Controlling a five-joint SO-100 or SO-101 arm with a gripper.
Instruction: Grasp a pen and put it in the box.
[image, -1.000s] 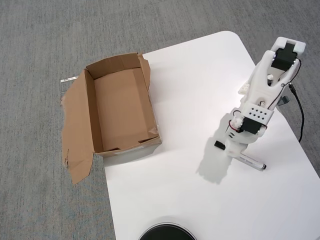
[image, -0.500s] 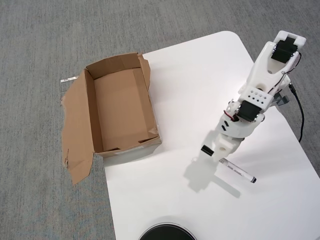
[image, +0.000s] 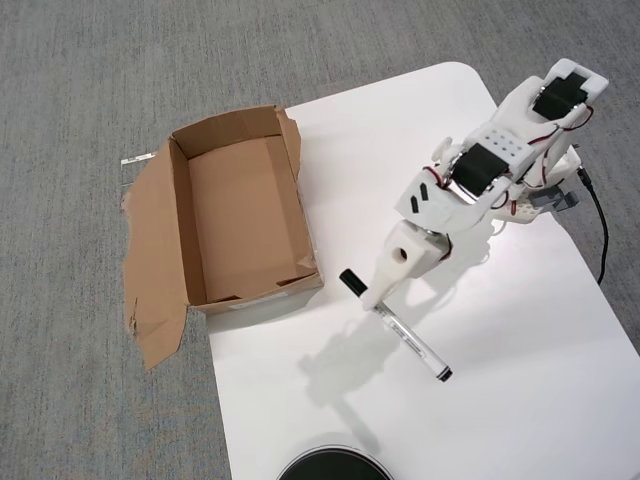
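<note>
In the overhead view, the pen (image: 412, 345), a slim white marker with a black cap (image: 351, 281), hangs slanted above the white table, its cap end up-left and its tip down-right. My gripper (image: 375, 297) is shut on it close to the cap end. The pen's shadow falls on the table below it. The box (image: 180, 222), shallow brown cardboard with torn, flattened flaps, stands open and empty at the table's left edge. The gripper is a short way right of the box's lower right corner and apart from it.
The white table (image: 500, 400) has rounded corners, and grey carpet (image: 80, 80) lies to the left and above. A black round object (image: 335, 466) pokes in at the bottom edge. A black cable (image: 600, 225) runs along the table's right edge beside the arm's base.
The arm has swung left towards the box, carrying the pen. The pen has come up off the table and now sits much nearer the box's corner.
</note>
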